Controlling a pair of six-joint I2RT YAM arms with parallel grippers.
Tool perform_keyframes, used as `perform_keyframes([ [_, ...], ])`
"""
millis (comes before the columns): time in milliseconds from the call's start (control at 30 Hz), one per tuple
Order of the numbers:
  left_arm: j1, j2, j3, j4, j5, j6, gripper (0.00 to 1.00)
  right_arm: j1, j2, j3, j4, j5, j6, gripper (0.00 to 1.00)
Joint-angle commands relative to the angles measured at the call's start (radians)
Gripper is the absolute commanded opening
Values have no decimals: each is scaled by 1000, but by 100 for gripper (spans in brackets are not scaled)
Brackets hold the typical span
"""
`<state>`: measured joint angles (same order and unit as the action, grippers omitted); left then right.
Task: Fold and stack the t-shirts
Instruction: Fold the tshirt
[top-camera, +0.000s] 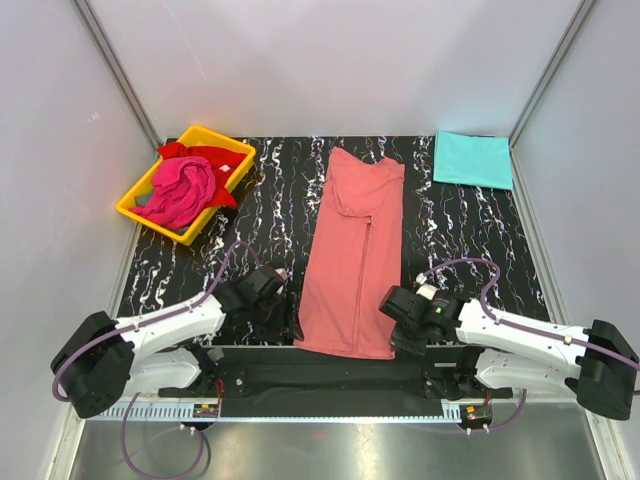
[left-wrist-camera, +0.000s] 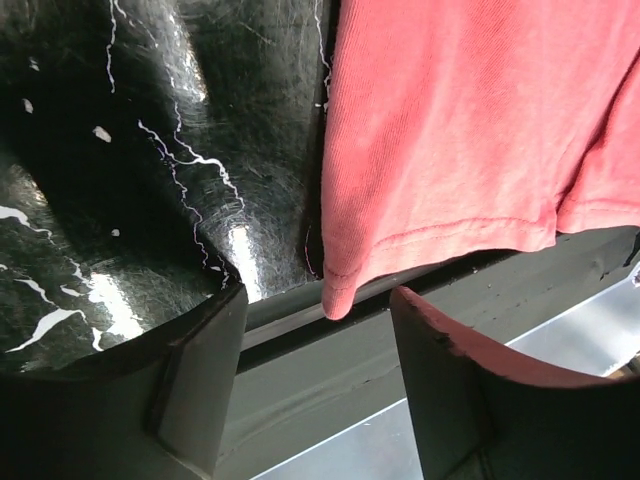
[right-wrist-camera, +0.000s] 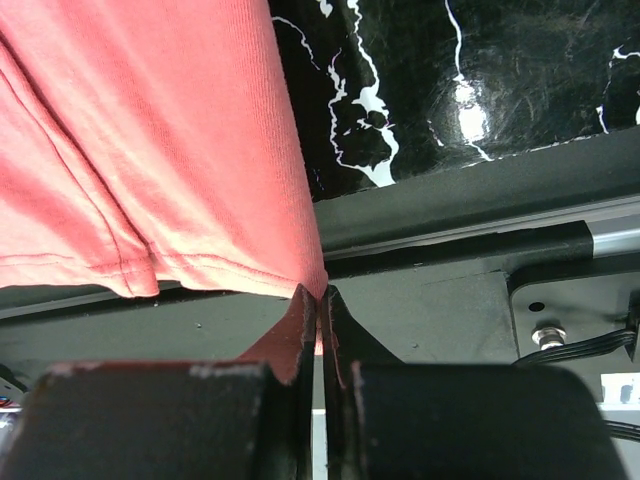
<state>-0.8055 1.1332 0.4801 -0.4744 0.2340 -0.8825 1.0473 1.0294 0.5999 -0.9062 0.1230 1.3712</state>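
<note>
Left pincer (left-wrist-camera: 318, 305) low, agape at salmon-pink t-shirt (top-camera: 352, 260) hem; right pincer (right-wrist-camera: 320, 298) clenched on corner.

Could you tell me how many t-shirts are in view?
4: salmon-pink t-shirt laid out centrally, folded turquoise t-shirt far right, magenta t-shirt over red t-shirt in the yellow tray, far left; others may hide underneath.

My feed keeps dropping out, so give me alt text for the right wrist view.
The right gripper is shut on the near corner of the salmon-pink t-shirt, seen close up from the wrist. The shirt's hem reaches just past the near edge of the black marbled table, which fills the upper right.
</note>
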Motion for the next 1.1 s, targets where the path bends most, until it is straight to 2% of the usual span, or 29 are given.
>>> perform_keyframes([
  [0,-4,43,17,19,-15,23,62,7,-15,-3,-8,32,26,0],
  [67,-4,63,14,33,-18,28,53,7,-22,-6,-7,30,28,0],
  [233,-4,86,20,31,-33,39,40,5,-45,-14,-10,32,37,0],
  [333,-4,99,29,49,-15,51,29,8,-52,-12,-7,35,43,0],
  [433,-11,94,35,91,33,47,2,8,-51,-11,4,32,37,0],
  [467,-14,86,38,95,39,39,0,8,-46,-9,9,32,32,0],
  [600,-31,36,66,88,57,-9,0,7,-22,6,13,29,8,0],
  [833,-32,46,117,30,57,-45,0,8,50,35,7,46,-47,0],
  [933,-31,82,140,40,73,-32,0,8,77,89,-28,87,-75,0],
  [1067,-12,177,254,8,84,33,0,-16,129,178,-86,135,-119,0],
])
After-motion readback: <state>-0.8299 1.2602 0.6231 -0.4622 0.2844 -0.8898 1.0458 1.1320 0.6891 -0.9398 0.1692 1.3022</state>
